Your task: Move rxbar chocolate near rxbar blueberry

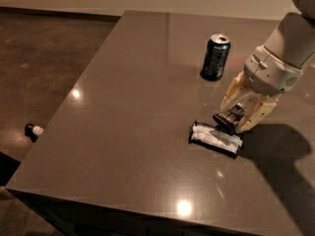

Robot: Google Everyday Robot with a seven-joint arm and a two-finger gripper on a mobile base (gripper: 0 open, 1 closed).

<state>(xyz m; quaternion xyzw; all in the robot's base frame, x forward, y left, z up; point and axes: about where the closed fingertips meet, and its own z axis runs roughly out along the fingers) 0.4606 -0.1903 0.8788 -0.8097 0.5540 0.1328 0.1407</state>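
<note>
The rxbar blueberry (215,138), a long flat bar with a white crinkly face and dark blue edges, lies on the grey table (128,107) right of centre. My gripper (232,116) hangs just above its far right end, opening around the rxbar chocolate (230,117), a small black-wrapped bar between the pale fingers. The chocolate bar's lower end is close over the blueberry bar; I cannot tell whether they touch.
A dark blue soda can (215,57) stands upright behind the gripper, toward the table's far side. A small black and white object (33,131) lies on the floor to the left. The table's near edge runs along the bottom.
</note>
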